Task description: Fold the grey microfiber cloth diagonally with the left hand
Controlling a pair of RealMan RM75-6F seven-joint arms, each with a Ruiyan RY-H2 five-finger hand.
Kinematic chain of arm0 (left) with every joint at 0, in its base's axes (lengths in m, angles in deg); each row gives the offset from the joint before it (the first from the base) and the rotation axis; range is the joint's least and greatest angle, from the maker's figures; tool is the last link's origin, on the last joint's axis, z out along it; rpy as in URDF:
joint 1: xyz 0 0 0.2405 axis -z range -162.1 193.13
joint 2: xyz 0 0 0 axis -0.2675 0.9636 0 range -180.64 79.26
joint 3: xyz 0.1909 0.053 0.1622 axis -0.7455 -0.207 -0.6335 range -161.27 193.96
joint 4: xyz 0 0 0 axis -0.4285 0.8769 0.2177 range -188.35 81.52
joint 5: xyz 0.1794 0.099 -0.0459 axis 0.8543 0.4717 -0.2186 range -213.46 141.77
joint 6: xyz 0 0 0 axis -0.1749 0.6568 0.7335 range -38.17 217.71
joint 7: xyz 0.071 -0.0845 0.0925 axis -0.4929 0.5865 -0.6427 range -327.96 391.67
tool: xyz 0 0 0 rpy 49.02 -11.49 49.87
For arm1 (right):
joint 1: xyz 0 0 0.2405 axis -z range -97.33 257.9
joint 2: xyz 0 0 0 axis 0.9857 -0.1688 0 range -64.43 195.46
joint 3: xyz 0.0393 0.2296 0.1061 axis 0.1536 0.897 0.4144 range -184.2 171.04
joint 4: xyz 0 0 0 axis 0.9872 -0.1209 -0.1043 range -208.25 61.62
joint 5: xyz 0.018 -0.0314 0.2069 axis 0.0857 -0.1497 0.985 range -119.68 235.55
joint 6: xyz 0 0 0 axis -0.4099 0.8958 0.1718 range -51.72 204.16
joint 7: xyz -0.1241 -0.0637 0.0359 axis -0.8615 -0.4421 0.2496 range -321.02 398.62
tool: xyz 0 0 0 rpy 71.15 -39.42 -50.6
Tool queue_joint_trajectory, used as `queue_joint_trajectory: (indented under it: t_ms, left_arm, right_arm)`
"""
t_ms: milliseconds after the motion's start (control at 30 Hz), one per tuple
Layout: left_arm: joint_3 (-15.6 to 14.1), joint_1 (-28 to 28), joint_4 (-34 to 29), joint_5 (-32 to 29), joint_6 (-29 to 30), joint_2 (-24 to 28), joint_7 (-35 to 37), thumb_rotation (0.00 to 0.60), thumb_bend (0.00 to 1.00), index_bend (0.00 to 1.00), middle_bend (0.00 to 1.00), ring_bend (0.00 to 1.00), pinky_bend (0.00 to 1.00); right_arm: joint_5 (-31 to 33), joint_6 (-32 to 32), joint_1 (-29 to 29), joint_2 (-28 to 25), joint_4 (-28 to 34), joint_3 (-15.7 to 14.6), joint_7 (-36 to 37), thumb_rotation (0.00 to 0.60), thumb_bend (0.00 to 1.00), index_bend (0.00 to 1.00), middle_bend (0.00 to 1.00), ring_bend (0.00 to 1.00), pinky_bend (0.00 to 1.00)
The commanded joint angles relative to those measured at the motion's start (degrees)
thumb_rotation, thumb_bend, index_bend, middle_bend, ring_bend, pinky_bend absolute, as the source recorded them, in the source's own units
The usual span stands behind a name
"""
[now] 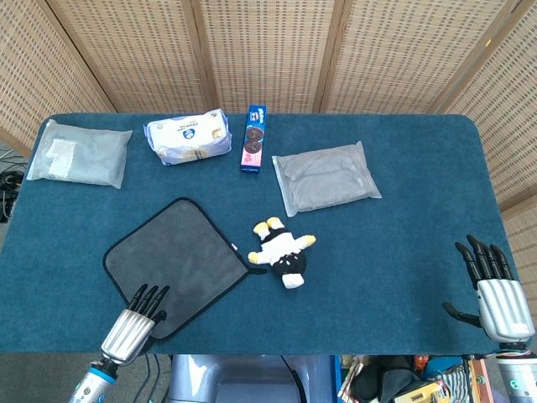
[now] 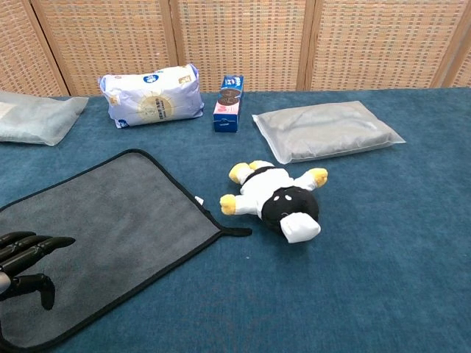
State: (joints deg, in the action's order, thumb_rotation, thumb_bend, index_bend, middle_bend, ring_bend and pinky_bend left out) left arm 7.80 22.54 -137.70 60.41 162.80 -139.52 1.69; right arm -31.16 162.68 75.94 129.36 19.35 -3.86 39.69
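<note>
The grey microfiber cloth (image 1: pixel 178 263) with a black hem lies flat as a diamond on the blue table, also in the chest view (image 2: pixel 110 235). My left hand (image 1: pixel 132 326) hovers at the cloth's near corner, fingers stretched out over the fabric and holding nothing; in the chest view it (image 2: pixel 26 257) shows at the left edge with the thumb hanging down. My right hand (image 1: pixel 493 290) is open at the table's near right edge, far from the cloth.
A black-and-white plush toy (image 1: pixel 284 251) lies just right of the cloth's right corner. Behind stand a grey pouch (image 1: pixel 325 177), a cookie box (image 1: pixel 254 138), a white-blue packet (image 1: pixel 190 136) and a clear bag (image 1: pixel 80 153) at the far left.
</note>
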Motion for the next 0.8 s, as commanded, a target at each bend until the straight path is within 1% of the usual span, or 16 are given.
queue_joint_trajectory:
  t_ms: [33,167,267,400,633,800]
  left_arm:
    - [0.2,0.1,0.1,-0.2,0.1,-0.1,0.4,0.6,0.32,0.42,0.0,0.0,0.0]
    - [0.3,0.1,0.4,-0.1,0.6,-0.1,0.9,0.6,0.37,0.47,0.0,0.0,0.0]
    - [0.4,0.2,0.6,-0.2,0.7,-0.2,1.4,0.6,0.39,0.49,0.0,0.0,0.0]
    - [0.5,0.3,0.9,-0.4,0.9,-0.2,2.0,0.6,0.39,0.5,0.0,0.0,0.0]
    - [0.7,0.4,1.3,-0.9,1.1,-0.1,3.1,0.6,0.46,0.54,0.0,0.0,0.0]
    - [0.9,0.5,1.6,-1.0,1.4,-0.1,3.8,0.6,0.47,0.55,0.0,0.0,0.0]
  right_arm:
    - [0.1,0.0,0.0,0.0,0.0,0.0,0.0,0.6,0.0,0.0,0.0,0.0,0.0]
    - [0.1,-0.2,0.0,0.0,-0.1,0.0,-0.1,0.6,0.0,0.0,0.0,0.0,0.0]
    - [0.1,-0.2,0.0,0.0,0.0,0.0,-0.3,0.6,0.0,0.0,0.0,0.0,0.0]
    - [0.0,-0.2,0.0,0.0,0.0,0.0,-0.3,0.6,0.0,0.0,0.0,0.0,0.0]
    - [-0.1,-0.2,0.0,0.0,0.1,-0.1,-0.2,0.6,0.0,0.0,0.0,0.0,0.0]
    - [-0.4,-0.3,0.0,0.1,0.2,-0.3,-0.5,0.6,0.0,0.0,0.0,0.0,0.0]
